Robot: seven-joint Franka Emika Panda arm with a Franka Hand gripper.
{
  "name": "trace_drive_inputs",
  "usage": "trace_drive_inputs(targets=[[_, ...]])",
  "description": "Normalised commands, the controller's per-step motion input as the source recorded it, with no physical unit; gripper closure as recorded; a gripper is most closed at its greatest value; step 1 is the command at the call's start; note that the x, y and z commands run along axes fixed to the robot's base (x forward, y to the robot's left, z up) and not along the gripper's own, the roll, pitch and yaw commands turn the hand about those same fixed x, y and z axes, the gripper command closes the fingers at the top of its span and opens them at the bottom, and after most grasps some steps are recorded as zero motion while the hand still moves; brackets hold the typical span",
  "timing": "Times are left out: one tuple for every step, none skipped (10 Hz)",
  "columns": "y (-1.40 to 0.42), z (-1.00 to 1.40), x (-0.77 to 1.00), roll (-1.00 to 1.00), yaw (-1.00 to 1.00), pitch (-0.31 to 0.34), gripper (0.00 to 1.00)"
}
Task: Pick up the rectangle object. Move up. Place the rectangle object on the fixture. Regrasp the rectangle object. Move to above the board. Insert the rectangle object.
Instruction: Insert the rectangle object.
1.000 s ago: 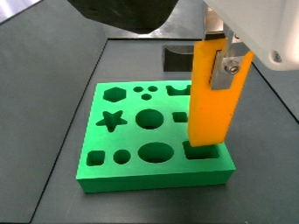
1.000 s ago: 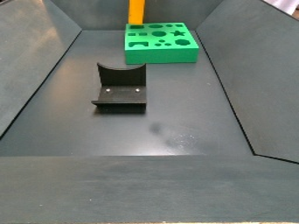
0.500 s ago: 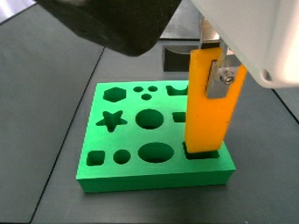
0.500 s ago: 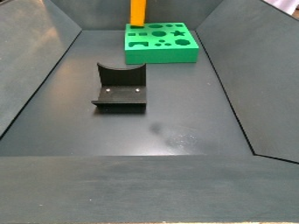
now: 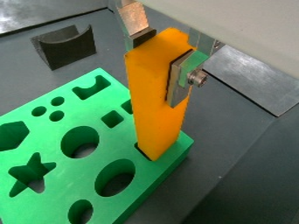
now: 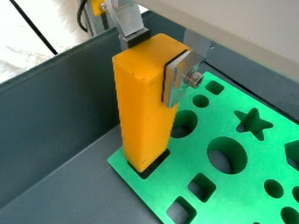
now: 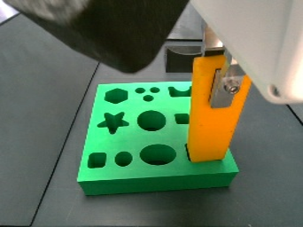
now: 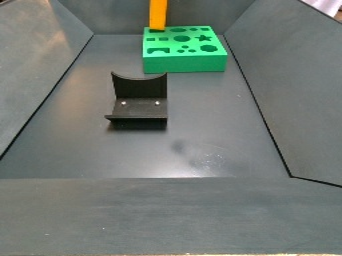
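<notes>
Lowered further: rectangle object (image 5: 156, 96) clamped in pincer (image 5: 160, 63), bottom just above board (image 5: 70, 166) slot

Count: 1 pincer (image 5: 158, 54), its two silver fingers (image 5: 184, 74) clamped on the upper part of 1 rectangle object (image 5: 156, 96), orange, upright. 1 board (image 5: 70, 166), green, directly under the pincer; the block's lower end is just above a corner cut-out. 1 fixture (image 8: 136, 100), dark, on the floor well apart from the pincer. Board holes visible: 1 star, 1 hexagon, several circles and squares.
</notes>
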Motion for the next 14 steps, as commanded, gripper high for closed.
trace_drive_inputs(targets=[[0.00, -0.11, 0.03, 0.05, 0.05, 0.000, 1.00], [0.00, -0.07, 0.00, 0.02, 0.03, 0.000, 1.00], [0.00, -0.05, 0.00, 0.01, 0.04, 0.000, 1.00], [0.00, -0.02, 0.00, 0.00, 0.02, 0.000, 1.00], [0.00, -0.01, 0.00, 0.00, 0.02, 0.000, 1.00], [0.00, -0.02, 0.00, 0.00, 0.01, 0.000, 1.00], [0.00, -0.03, 0.03, 0.00, 0.00, 0.000, 1.00], [0.00, -0.05, 0.07, 0.00, 0.00, 0.000, 1.00], [0.00, -0.05, 0.06, 0.00, 0.00, 0.000, 1.00], [0.00, -0.06, 0.09, 0.00, 0.00, 0.000, 1.00], [0.02, -0.09, 0.12, 0.02, 0.03, 0.000, 1.00], [0.00, -0.06, 0.06, 0.00, 0.00, 0.000, 1.00], [0.00, -0.07, 0.06, 0.00, 0.00, 0.000, 1.00], [0.00, -0.08, 0.01, 0.00, 0.00, 0.000, 1.00]])
